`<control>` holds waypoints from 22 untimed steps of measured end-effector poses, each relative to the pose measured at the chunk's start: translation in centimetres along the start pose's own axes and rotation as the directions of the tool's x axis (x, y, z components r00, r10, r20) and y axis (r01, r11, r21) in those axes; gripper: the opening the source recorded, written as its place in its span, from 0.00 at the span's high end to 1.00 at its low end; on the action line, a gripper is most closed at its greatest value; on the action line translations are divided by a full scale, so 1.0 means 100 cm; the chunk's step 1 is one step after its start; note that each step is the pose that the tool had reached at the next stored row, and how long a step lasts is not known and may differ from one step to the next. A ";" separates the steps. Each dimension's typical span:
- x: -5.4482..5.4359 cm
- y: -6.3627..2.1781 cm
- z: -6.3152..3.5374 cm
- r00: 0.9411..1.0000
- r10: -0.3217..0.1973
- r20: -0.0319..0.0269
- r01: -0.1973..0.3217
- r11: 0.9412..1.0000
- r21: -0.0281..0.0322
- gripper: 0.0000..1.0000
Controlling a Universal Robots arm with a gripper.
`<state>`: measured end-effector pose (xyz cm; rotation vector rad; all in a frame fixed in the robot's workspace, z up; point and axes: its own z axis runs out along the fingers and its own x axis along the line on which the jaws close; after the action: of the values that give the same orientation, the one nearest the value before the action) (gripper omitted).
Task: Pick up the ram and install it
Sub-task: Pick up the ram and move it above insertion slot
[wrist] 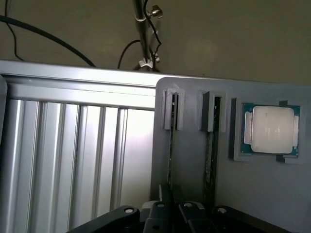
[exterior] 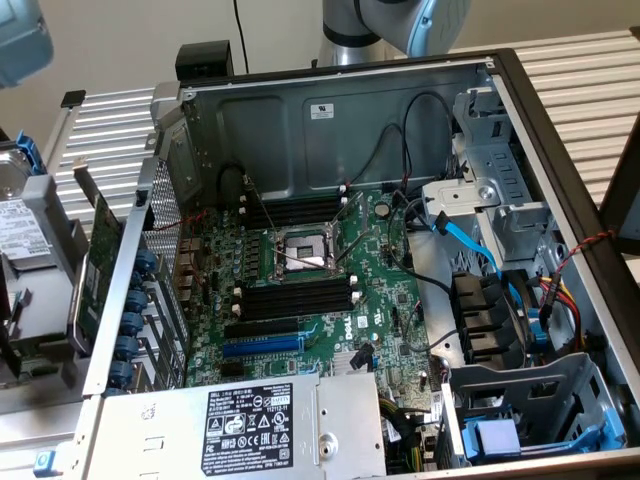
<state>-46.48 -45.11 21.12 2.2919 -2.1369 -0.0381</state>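
One ribbed aluminium table (exterior: 575, 65) carries everything. On it a big grey-and-black steel computer case (exterior: 300, 120) lies on its side with the cover off, presumably so an arm can reach straight down onto the board. Inside, the green motherboard (exterior: 395, 290) faces up, and its long black memory slots (exterior: 300, 297) are bare, with nothing seated in them. How the case lies from the holder plate cannot be told.

That flat grey plastic holder plate (wrist: 272, 194) rests on the table, whose ribs run off past one of its edges. The black two-fingered gripper (wrist: 173, 196) hangs over the plate, its fingers drawn together on one end of the ram (wrist: 170, 145), a thin green circuit-board stick seen edge-on. The ram stands on its long edge in the plate's groove nearest the bare ribs, its other end caught in a small grey upright bracket (wrist: 172, 109). That posture leaves both flat faces free to pinch. It looks seated in the groove, not lifted. A second green stick (wrist: 212, 155) stands the same way in the plate's middle groove, untouched. A square silver-capped processor chip (wrist: 271, 129) lies flat in a shallow pocket at the plate's far side, well apart from the fingers.
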 end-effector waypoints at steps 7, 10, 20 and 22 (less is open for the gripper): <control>0.001 0.0012 -0.0318 1.000 0.000 0.000 0.000 1.000 0.000 0.87; 0.001 0.0015 -0.0452 1.000 0.000 0.000 0.000 1.000 0.000 0.87; 0.002 -0.0035 -0.0910 1.000 -0.001 0.000 0.001 1.000 0.000 0.87; 0.003 -0.0082 -0.1001 1.000 -0.002 0.003 0.002 1.000 0.000 0.87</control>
<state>-45.40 -45.51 31.10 2.2952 -2.1358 -0.0410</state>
